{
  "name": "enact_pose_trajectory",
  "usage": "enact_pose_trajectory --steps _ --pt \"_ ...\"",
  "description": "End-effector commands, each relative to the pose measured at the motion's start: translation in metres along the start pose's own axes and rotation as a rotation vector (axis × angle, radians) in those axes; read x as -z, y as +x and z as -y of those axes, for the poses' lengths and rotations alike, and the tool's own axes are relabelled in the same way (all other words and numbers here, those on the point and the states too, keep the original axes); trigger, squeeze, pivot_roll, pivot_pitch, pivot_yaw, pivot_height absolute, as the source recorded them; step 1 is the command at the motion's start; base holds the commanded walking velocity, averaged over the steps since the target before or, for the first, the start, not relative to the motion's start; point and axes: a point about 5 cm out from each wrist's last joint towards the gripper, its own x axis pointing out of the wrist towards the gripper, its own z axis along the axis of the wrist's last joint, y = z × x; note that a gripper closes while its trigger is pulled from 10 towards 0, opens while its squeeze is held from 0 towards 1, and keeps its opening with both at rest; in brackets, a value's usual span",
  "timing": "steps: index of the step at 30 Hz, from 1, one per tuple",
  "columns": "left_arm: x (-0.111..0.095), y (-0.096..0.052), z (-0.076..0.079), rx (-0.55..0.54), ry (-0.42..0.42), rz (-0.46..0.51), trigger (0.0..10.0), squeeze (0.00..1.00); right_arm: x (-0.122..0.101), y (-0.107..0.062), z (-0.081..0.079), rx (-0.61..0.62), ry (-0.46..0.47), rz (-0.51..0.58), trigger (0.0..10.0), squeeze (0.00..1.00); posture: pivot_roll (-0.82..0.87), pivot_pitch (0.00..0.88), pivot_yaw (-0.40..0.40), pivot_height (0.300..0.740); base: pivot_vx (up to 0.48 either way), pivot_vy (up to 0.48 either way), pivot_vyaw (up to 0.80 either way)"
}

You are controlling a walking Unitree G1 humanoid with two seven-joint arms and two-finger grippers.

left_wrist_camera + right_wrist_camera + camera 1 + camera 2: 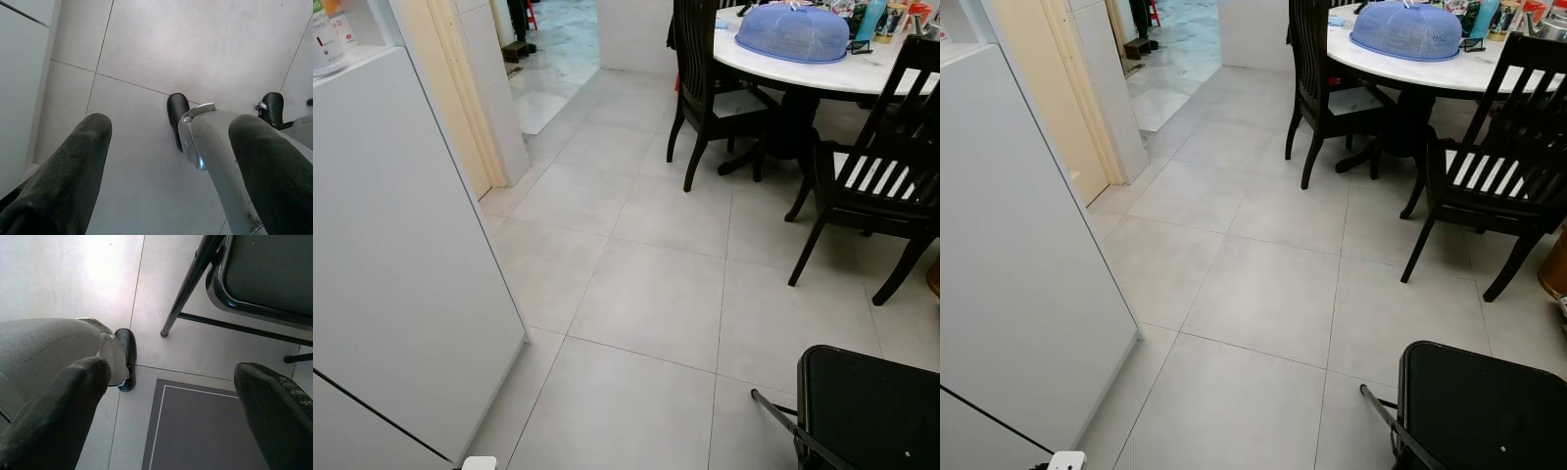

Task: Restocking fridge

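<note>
A white cabinet stands at the robot's left and is cut off by the picture edge, so only a white flat side and one dark seam low down can be seen; its handle and inside are hidden. In its open shelf some containers (331,34) are partly visible, too cut off to tell what they are. A small white object (480,462) at the bottom edge, beside the cabinet corner, is also cut and hard to identify. The left gripper (171,171) hangs low over the gray tile floor (646,294), its two black fingers (73,166) spread apart with nothing between them; the cabinet's white side lies near it in the left wrist view, not touching. Under this gripper the robot's silver leg (215,161) and a black foot (177,110) stand on the tiles. The right gripper (171,416) also hangs low with fingers (63,406) wide apart and empty, above a dark mat (195,431) and near a black folding chair (264,274), on the far side from the cabinet. Ahead and to the right there is a round white table (822,70) with a blue mesh cover (793,32) on it, and two dark wooden chairs (881,176) around it, one cut by the edge. A doorway (548,59) opens ahead at the left.
</note>
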Motion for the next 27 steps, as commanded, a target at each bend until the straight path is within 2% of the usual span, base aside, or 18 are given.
enact_pose_trajectory --steps 1,3,5,6,8,9,10,18,22,24,25,27 --pt "-0.026 0.009 0.033 -0.015 0.026 0.089 10.0 0.0 -0.139 0.015 -0.062 -0.23 -0.267 0.213 10.0 0.0 0.04 0.0 -0.028 0.74 0.0 0.0 0.0" --pt "-0.023 0.009 0.034 -0.013 0.025 0.084 10.0 0.0 -0.14 0.015 -0.061 -0.219 -0.249 0.208 10.0 0.0 0.04 0.0 -0.027 0.74 0.0 0.0 0.0" --pt "-0.027 0.009 0.032 -0.019 0.052 0.093 10.0 0.0 -0.144 0.015 -0.058 -0.204 -0.124 0.229 10.0 0.0 0.03 0.0 -0.026 0.74 0.0 0.0 0.0" --pt "-0.027 0.009 0.032 -0.019 0.052 0.093 10.0 0.0 -0.144 0.015 -0.058 -0.204 -0.124 0.229 10.0 0.0 0.03 0.0 -0.026 0.74 0.0 0.0 0.0" --pt "-0.029 0.009 0.03 -0.024 0.059 0.086 10.0 0.0 -0.145 0.015 -0.05 -0.154 0.005 0.238 10.0 0.0 0.02 0.0 -0.022 0.74 0.0 0.0 0.0" --pt "-0.029 0.009 0.03 -0.024 0.059 0.086 10.0 0.0 -0.145 0.015 -0.05 -0.154 0.005 0.238 10.0 0.0 0.02 0.0 -0.022 0.74 0.0 0.0 0.0" --pt "-0.029 0.009 0.028 -0.041 0.048 0.084 10.0 0.0 -0.142 0.015 -0.046 -0.128 0.052 0.229 10.0 0.0 0.03 0.0 -0.028 0.74 0.0 0.0 0.0" --pt "-0.046 0.008 0.018 -0.106 0.056 0.119 10.0 0.0 -0.12 0.017 -0.037 -0.073 0.146 0.163 10.0 0.0 0.05 0.0 -0.063 0.74 0.0 0.0 0.0" --pt "-0.047 0.008 0.019 -0.103 0.062 0.122 10.0 0.0 -0.119 0.017 -0.036 -0.071 0.159 0.164 10.0 0.0 0.04 0.0 -0.057 0.74 0.0 0.0 0.0" --pt "-0.047 0.008 0.02 -0.098 0.05 0.12 10.0 0.0 -0.118 0.017 -0.035 -0.059 0.196 0.165 10.0 0.0 0.04 0.0 -0.057 0.74 0.0 0.0 0.0" --pt "-0.045 0.008 0.021 -0.089 0.037 0.112 10.0 0.0 -0.117 0.017 -0.036 -0.057 0.159 0.146 10.0 0.0 0.04 0.0 -0.059 0.74 0.0 0.0 0.0" --pt "-0.045 0.008 0.021 -0.086 0.035 0.111 10.0 0.0 -0.116 0.018 -0.037 -0.057 0.145 0.141 10.0 0.0 0.04 0.0 -0.059 0.74 0.0 0.0 0.0"
